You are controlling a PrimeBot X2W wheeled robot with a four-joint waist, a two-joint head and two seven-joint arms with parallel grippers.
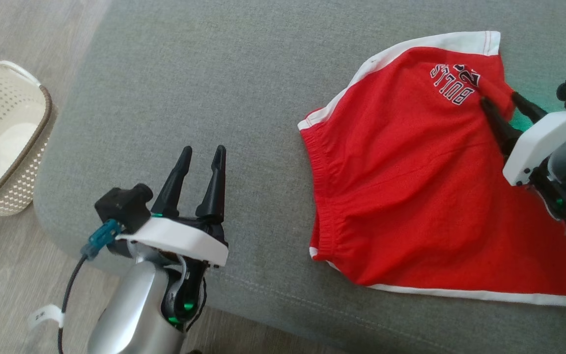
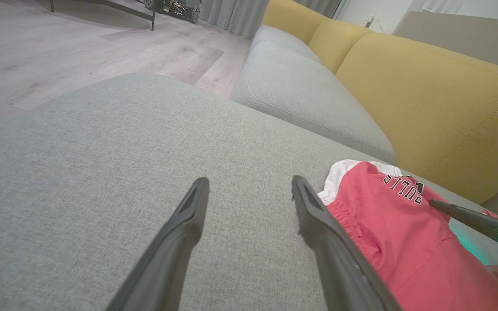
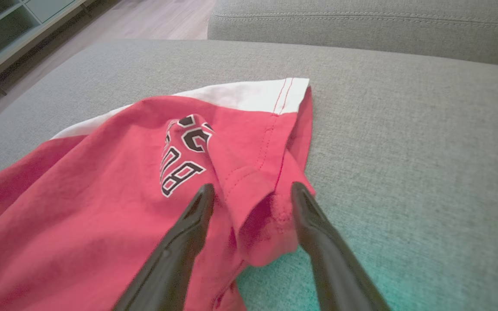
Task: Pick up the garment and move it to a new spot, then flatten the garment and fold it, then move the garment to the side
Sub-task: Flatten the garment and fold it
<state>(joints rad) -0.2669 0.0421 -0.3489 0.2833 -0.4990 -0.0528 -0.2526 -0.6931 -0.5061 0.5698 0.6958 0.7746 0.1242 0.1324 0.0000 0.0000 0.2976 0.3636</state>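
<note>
One pair of red shorts (image 1: 410,187) with white edges lies spread on the grey sofa cushion (image 1: 214,88), at 3 o'clock in the head view. Its right side is partly hidden behind the right arm (image 1: 548,142). The number by the black print (image 1: 455,81) is lost in a crease. The right jaws stand wide, with a raised fold (image 3: 253,194) of red cloth between them. The left jaws, at 9 o'clock, stand wide over bare cushion. A white basket (image 1: 42,105) at 9 o'clock is partly cut off.
</note>
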